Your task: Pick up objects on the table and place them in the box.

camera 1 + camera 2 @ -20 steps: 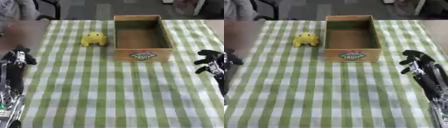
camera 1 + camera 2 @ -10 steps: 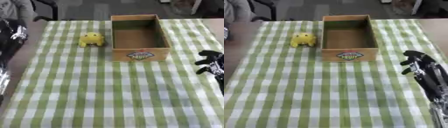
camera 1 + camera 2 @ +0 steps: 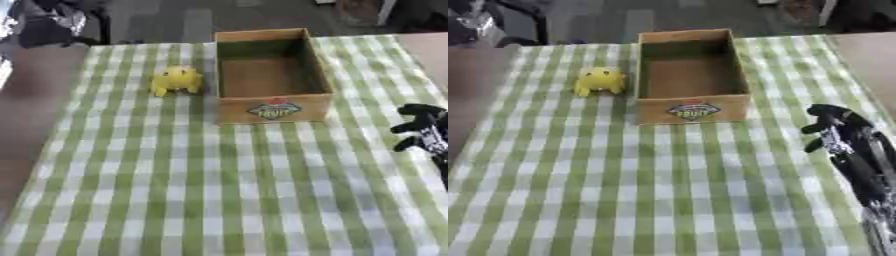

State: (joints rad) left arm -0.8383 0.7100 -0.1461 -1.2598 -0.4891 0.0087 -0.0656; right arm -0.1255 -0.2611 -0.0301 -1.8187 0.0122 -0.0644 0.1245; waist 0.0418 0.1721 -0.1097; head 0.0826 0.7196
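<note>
At the far left we see bare brown table (image 3: 26, 125), and beyond its upper corner a blurred black and silver shape that is our left hand, raised high. The green and white checked cloth (image 3: 219, 200) covers the rest of the table. On it, toward the far left part, sits a small yellow toy (image 3: 178, 80), rounded, resting on the cloth and free of any hand. Just beside it on the right, apart by a narrow strip of cloth, stands the box (image 3: 693, 111), an open cardboard carton with a fruit label on its near wall. We see nothing lying inside it; its floor shows bare brown. Further right, near the edge of the cloth and well apart from both box and toy, our right hand (image 3: 831, 127) hovers above the cloth, black, its fingers bent inward and holding nothing. The arm behind it runs down toward the lower right corner.
</note>
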